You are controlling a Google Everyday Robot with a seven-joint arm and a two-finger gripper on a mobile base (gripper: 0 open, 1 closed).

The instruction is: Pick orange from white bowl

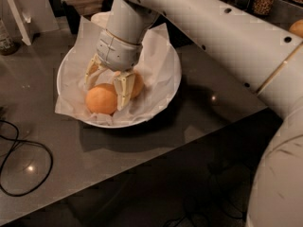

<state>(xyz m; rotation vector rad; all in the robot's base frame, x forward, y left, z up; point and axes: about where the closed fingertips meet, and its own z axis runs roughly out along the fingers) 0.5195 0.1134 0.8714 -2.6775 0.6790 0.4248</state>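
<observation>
while hand [105, 93] straddles front orange [99, 100], rear orange [138, 84] crowds.

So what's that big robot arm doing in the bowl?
The robot's arm is reaching down into the white bowl, which is lined with crinkly paper. Its gripper is open and low in the bowl, with its fingers spread over an orange. The orange is not lifted yet and sits on the paper. Another orange peeks out behind one finger.
</observation>
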